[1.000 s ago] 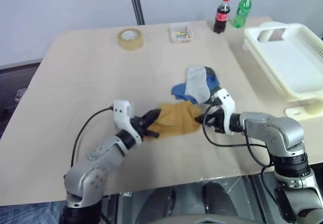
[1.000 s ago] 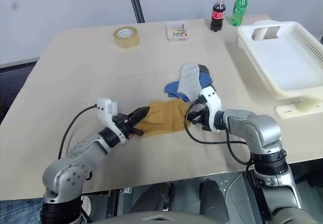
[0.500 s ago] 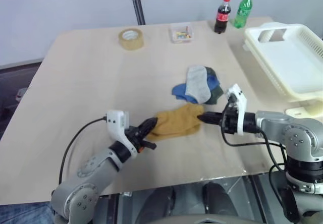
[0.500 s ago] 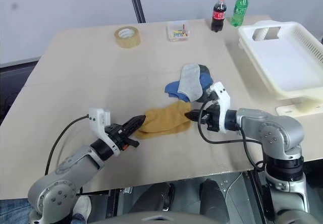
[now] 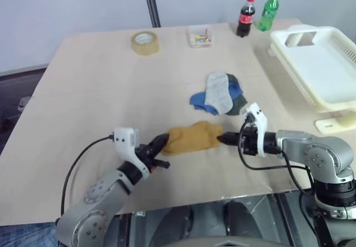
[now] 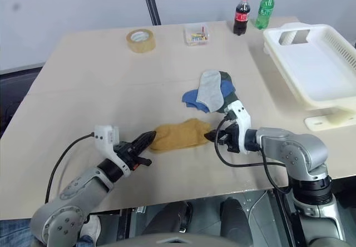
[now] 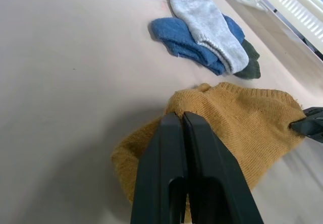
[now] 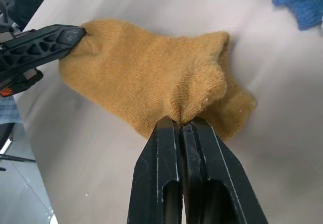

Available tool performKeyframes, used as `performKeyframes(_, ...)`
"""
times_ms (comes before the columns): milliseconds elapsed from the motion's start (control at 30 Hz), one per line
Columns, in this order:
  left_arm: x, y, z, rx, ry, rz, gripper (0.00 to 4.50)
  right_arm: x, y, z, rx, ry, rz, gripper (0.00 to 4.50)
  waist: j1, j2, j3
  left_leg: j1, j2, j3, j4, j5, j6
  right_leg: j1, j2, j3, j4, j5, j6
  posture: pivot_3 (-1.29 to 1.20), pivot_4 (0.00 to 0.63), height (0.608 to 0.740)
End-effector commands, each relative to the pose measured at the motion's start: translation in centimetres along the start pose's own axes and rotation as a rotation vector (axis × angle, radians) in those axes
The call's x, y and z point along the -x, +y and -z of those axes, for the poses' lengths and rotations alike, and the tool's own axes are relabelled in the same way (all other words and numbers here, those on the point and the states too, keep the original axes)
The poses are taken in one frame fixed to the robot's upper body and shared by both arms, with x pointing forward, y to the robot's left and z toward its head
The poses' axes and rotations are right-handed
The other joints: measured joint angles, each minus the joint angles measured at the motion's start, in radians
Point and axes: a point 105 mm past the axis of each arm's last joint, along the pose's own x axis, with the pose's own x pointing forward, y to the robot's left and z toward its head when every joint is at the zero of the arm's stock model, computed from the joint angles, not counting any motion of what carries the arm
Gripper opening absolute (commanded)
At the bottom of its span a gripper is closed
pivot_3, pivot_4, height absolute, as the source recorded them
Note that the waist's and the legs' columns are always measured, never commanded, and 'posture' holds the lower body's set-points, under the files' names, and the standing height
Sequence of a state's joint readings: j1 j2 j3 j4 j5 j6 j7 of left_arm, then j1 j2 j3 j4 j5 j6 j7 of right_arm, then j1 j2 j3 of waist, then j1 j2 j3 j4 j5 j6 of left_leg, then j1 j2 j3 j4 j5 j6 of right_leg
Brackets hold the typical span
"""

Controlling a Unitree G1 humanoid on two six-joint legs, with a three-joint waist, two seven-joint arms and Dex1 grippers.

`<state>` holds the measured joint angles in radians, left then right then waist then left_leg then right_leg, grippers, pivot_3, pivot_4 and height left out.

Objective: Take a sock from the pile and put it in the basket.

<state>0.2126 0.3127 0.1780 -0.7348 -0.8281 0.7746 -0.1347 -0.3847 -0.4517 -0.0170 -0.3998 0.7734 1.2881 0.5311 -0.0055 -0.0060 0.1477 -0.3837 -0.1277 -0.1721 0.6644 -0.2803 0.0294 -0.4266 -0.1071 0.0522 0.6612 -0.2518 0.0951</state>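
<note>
A pale wooden table (image 5: 111,80) stands against a plain light wall, with a dark pole rising behind its far edge.

Near the table's front edge, the left gripper (image 5: 162,141) has its two black fingers pressed together on one end of the mustard-yellow sock (image 5: 193,137). The right gripper (image 5: 222,139) is likewise pinched tight on the opposite end, so the sock lies stretched between the two, on or just over the tabletop.

The right wrist view shows the knit puckering into a small fold where the closed fingers (image 8: 176,148) bite it, with the left gripper's tip at the sock's far end. The left wrist view shows its own fingers (image 7: 184,153) closed over the sock's edge, and beyond it the pile (image 7: 207,37): a light grey sock lying across a blue one, with a dark green one peeking out underneath. From above, the pile sits just behind the yellow sock, apart from it.

Further out, the cream-white slatted basket (image 5: 339,52) rests at the table's right side, overhanging the edge. Along the far edge are a roll of tape (image 5: 144,42), a small clear box (image 5: 199,36) of coloured bits, a dark cola bottle (image 5: 245,16) and a green bottle (image 5: 267,10).

Both forearms reach inward from the front corners, nearly level, grippers pointing toward each other.
</note>
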Motion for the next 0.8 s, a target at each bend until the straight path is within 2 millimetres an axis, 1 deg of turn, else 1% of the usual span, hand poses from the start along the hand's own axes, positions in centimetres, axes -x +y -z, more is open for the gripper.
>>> performKeyframes(33,0.4,-0.8,-0.7,-0.016,-0.044,0.014,0.06,-0.2,0.4,-1.0,0.038,-0.033,-0.013,0.00,0.000,0.000,0.000,0.000,0.000,0.000,0.000,0.000,0.000,0.000,0.000,0.000,0.000,0.000,0.000,0.00,0.150,0.740)
performKeyframes(167,0.6,-0.6,-0.3,-0.014,-0.033,0.002,0.06,-0.9,0.5,-1.2,0.045,-0.035,-0.013,0.00,0.000,0.000,0.000,0.000,0.000,0.000,0.000,0.000,0.000,0.000,0.000,0.000,0.000,0.000,0.000,0.00,0.150,0.740)
performKeyframes(333,0.4,0.2,0.4,-0.017,-0.006,-0.026,0.06,-1.5,-0.4,-0.8,0.055,-0.004,0.035,0.00,0.001,0.000,0.000,0.000,0.000,0.000,0.000,0.000,0.000,0.000,0.000,0.000,0.000,0.000,0.000,0.00,0.150,0.740)
performKeyframes(433,0.2,0.2,0.9,-0.032,0.019,-0.029,0.00,-1.5,-1.0,-0.5,0.062,0.007,0.059,0.96,0.002,0.000,0.000,0.000,0.000,0.000,0.000,0.000,0.000,0.000,0.000,0.000,0.000,0.000,0.000,0.00,0.150,0.740)
performKeyframes(500,0.3,0.4,1.1,-0.039,0.029,-0.043,0.00,-1.3,-1.4,-0.4,0.082,0.008,0.080,1.76,0.001,0.000,0.000,0.000,0.000,0.000,0.000,0.000,0.000,0.000,0.000,0.000,0.000,0.000,0.000,0.00,0.150,0.740)
performKeyframes(533,0.4,0.5,1.3,-0.042,0.034,-0.051,0.00,-1.0,-1.6,-0.4,0.108,0.015,0.084,2.27,0.002,0.000,0.000,0.000,0.000,0.000,0.000,0.000,0.000,0.000,0.000,0.000,0.000,0.000,0.000,0.00,0.150,0.740)
performKeyframes(633,0.5,0.8,1.7,-0.064,0.054,-0.065,0.00,-0.1,-2.0,-0.7,0.182,0.014,0.074,2.27,0.003,0.000,0.000,0.000,0.000,0.000,0.000,0.000,0.000,0.000,0.000,0.000,0.000,0.000,0.000,0.00,0.150,0.740)
performKeyframes(700,0.6,0.8,1.8,-0.063,0.054,-0.069,0.00,0.3,-2.0,-1.2,0.261,-0.001,0.059,2.27,0.002,0.000,0.000,0.000,0.000,0.000,0.000,0.000,0.000,0.000,0.000,0.000,-0.001,0.000,0.000,0.00,0.150,0.740)
performKeyframes(767,0.6,0.9,1.9,-0.065,0.053,-0.074,0.00,0.3,-1.8,-2.2,0.377,-0.060,0.051,2.27,0.002,0.000,0.000,0.000,0.000,0.000,0.000,0.000,0.000,0.000,0.000,0.000,-0.001,0.000,0.000,0.00,0.150,0.740)
performKeyframes(800,0.6,0.9,1.9,-0.062,0.052,-0.076,0.00,0.2,-1.5,-3.2,0.433,-0.118,0.039,2.27,0.000,0.000,0.000,0.000,0.000,0.000,0.000,0.000,0.000,0.000,0.000,0.000,0.000,0.000,0.000,0.00,0.150,0.740)
